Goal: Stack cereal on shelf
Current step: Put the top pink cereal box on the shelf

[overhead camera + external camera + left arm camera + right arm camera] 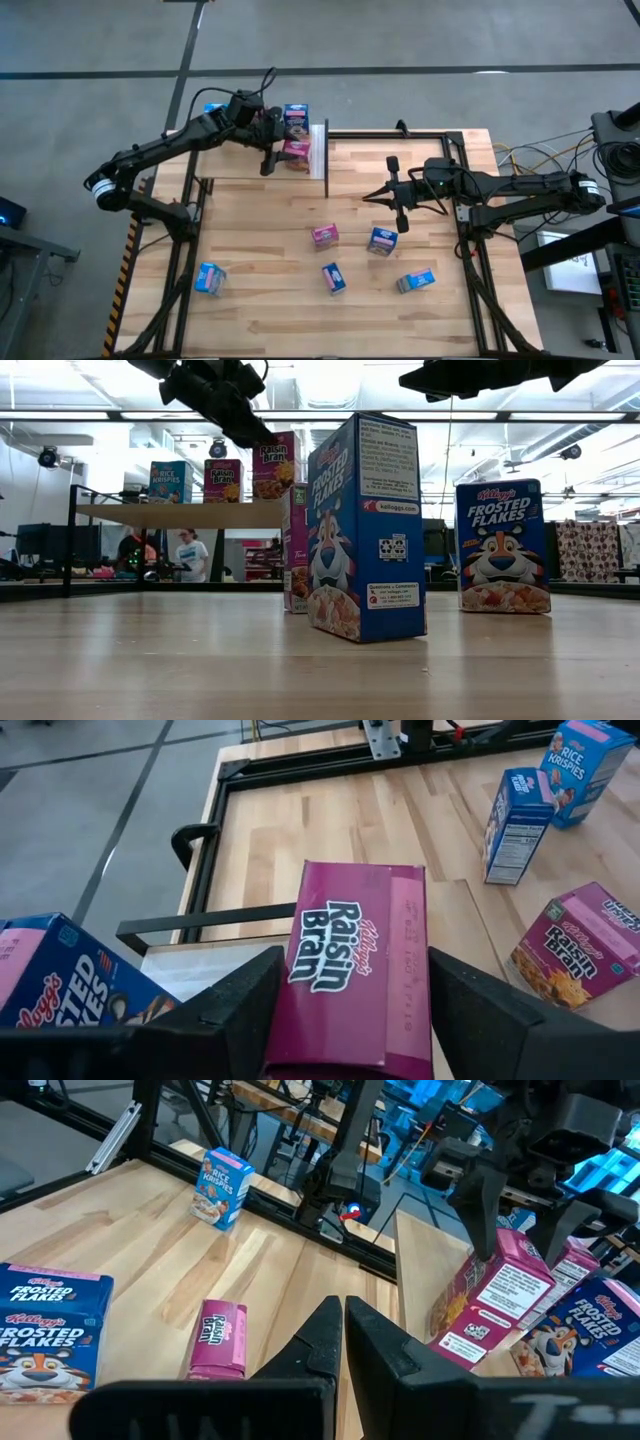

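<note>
Shelf (240, 160) holds four cereal boxes; left tool (283, 143) straddles the pink one (355, 970), unclamped; right tool (344, 1342) closed.

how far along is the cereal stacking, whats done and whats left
Done: some boxes already stand on the shelf. In hand: the left gripper straddles a Raisin Bran box there, jaws apart. Left: five boxes on the table, among them a Frosted Flakes box. The right gripper waits shut.
</note>
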Robot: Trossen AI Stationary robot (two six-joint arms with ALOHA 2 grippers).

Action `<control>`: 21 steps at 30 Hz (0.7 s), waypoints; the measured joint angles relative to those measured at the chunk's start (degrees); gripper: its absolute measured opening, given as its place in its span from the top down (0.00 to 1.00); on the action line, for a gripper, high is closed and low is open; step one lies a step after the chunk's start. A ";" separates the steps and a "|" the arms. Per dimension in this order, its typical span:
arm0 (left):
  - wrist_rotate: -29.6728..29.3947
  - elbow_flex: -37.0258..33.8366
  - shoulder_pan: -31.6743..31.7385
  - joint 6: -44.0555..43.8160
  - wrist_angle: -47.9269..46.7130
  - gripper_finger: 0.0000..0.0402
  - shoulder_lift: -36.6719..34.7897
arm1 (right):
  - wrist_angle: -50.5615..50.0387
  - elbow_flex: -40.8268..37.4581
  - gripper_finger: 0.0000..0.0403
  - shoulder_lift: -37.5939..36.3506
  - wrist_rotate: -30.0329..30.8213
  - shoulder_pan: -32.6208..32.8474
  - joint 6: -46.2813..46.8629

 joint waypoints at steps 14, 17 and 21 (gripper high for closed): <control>0.00 0.00 0.00 0.00 0.04 0.52 0.00 | -0.04 0.00 0.98 0.00 0.00 0.00 0.01; 0.00 0.00 0.00 0.02 -0.08 0.52 -0.24 | -0.07 0.00 0.98 0.00 0.00 0.00 0.01; 0.00 0.00 0.00 1.40 -1.66 0.52 -1.47 | -0.24 0.00 0.98 0.00 0.00 0.00 0.01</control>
